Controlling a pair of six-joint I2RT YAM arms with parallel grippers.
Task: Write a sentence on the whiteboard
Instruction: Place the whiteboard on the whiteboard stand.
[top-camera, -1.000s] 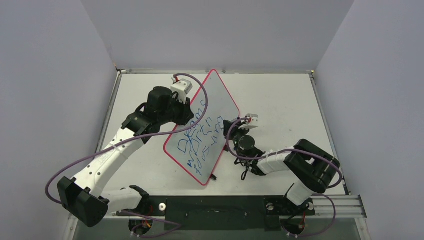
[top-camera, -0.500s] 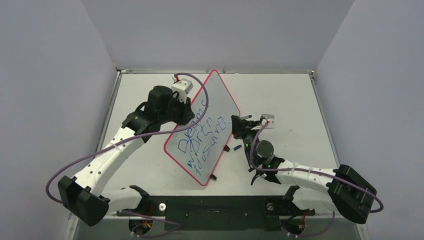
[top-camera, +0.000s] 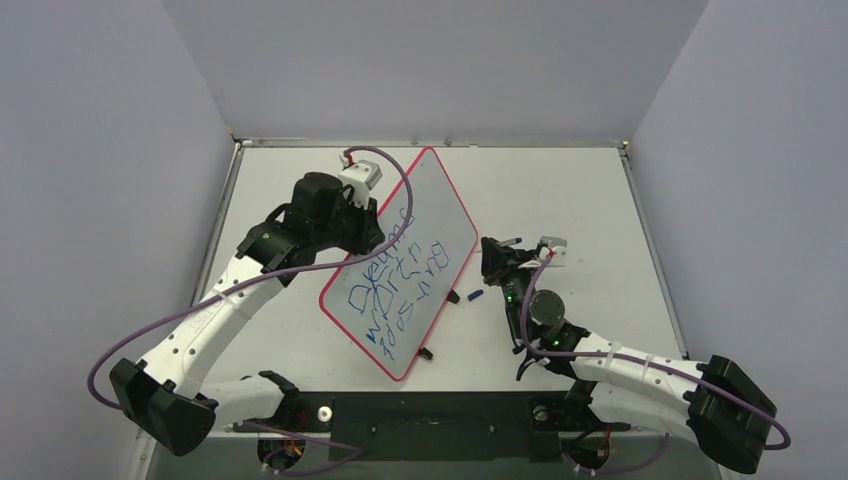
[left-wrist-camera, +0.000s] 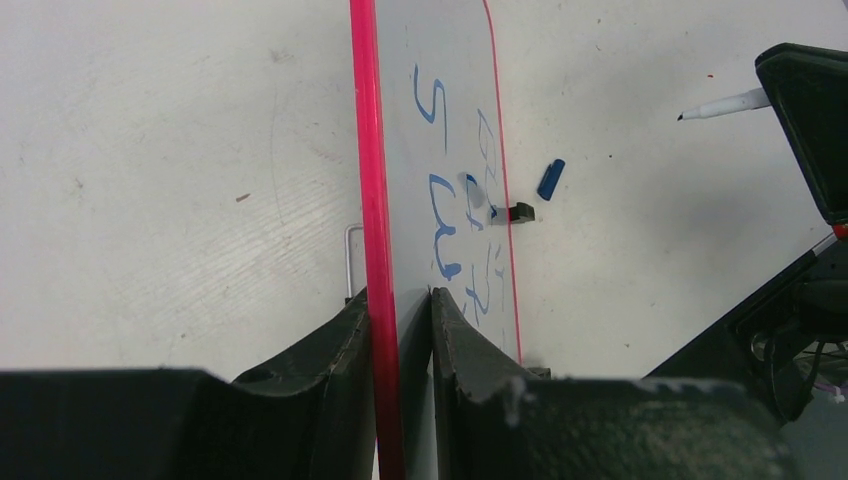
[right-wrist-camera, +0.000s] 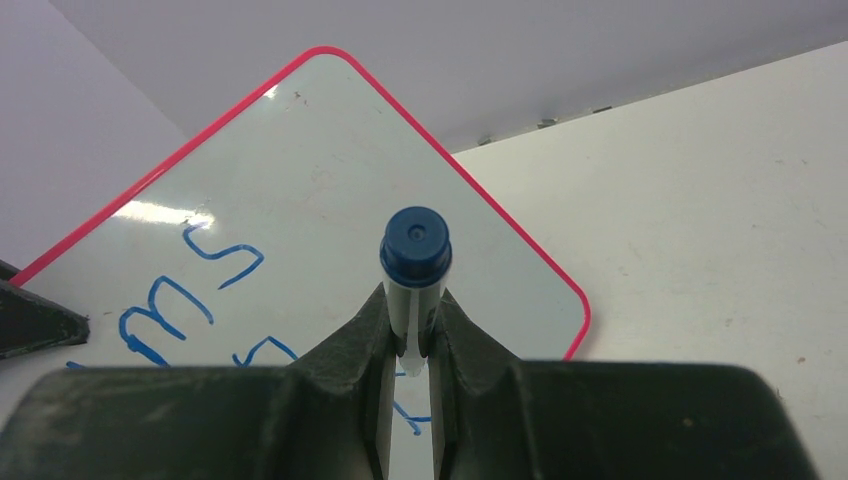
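Observation:
The whiteboard (top-camera: 425, 215), white with a red-pink rim, is held tilted up on edge over the table. My left gripper (top-camera: 368, 232) is shut on its left rim; in the left wrist view the fingers (left-wrist-camera: 345, 345) clamp the red rim (left-wrist-camera: 372, 180). The sentence (top-camera: 400, 285) is a blue scrawl in three lines and partly shows in the right wrist view (right-wrist-camera: 170, 300). My right gripper (top-camera: 497, 262) is to the right of the board, apart from it, shut on a white marker (right-wrist-camera: 412, 285) with a blue end. The marker also shows in the left wrist view (left-wrist-camera: 725, 104).
A small blue marker cap (top-camera: 475, 296) lies on the table between the board and my right gripper, and shows in the left wrist view (left-wrist-camera: 550, 179). Black clips (top-camera: 452, 296) stick out of the board's lower right edge. Grey walls enclose the table.
My right arm has drawn back to the right, away from the board, with the marker in it. The blue cap now lies uncovered. My left gripper has shifted the board slightly.

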